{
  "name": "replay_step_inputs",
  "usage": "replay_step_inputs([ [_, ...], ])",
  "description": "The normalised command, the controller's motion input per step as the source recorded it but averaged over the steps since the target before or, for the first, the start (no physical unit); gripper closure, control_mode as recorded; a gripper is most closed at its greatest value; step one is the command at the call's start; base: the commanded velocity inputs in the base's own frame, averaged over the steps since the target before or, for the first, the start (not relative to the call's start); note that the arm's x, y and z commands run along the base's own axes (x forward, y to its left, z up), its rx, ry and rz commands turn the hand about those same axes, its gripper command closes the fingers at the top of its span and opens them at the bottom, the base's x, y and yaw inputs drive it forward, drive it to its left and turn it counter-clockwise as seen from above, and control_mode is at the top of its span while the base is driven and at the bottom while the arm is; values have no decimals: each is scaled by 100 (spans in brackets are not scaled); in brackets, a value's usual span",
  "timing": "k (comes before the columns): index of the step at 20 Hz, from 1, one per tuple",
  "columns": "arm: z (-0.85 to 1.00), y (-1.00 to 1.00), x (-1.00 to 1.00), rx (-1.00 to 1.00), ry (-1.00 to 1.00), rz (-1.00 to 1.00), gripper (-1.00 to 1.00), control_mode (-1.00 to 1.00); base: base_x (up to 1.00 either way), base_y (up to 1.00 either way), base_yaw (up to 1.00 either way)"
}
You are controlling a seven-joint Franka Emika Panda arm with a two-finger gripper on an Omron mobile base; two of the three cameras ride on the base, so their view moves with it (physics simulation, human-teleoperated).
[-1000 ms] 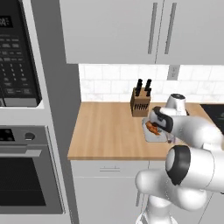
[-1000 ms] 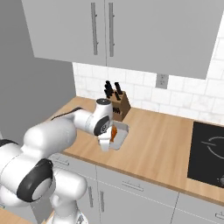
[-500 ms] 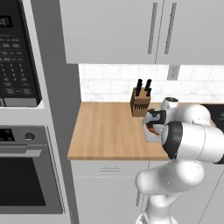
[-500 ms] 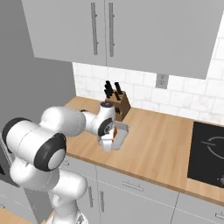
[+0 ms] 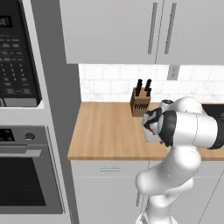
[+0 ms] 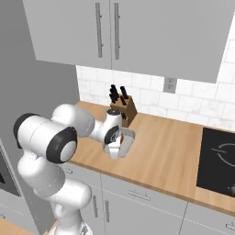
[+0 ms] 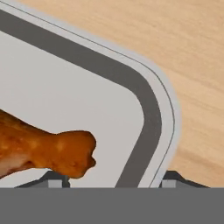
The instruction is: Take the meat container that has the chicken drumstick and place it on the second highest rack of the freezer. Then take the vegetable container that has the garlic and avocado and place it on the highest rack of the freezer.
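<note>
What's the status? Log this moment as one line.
phase: grasping meat container | claw: straddling its rim, closing | chicken drumstick: inside | container: on counter

**Flat, even render light across my three feeds**

I see bright, diffuse light with no clear source. The tabletop (image 5: 109,131) carries almost no cast shadow, only soft shading under the arm. The drumstick (image 7: 43,151) shows a mild gloss, no harsh glare. Both base views look soft and slightly pixelated; distant edges blur a little. The hand view is sharp close up. I notice no edge distortion.
</note>
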Motion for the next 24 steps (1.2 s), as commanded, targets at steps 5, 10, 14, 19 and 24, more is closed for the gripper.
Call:
replay_step_inputs([
  [5,2,0,-3,0,-3,0,100,-100,0,0,0],
  [10,46,8,-30,0,-10,3,100,-100,0,0,0],
  [14,97,22,-63,0,-18,2,100,-100,0,0,0],
  [19,100,20,-80,0,-25,0,100,-100,0,0,0],
  [24,83,29,-86,9,-9,-6,100,-100,0,0,0],
])
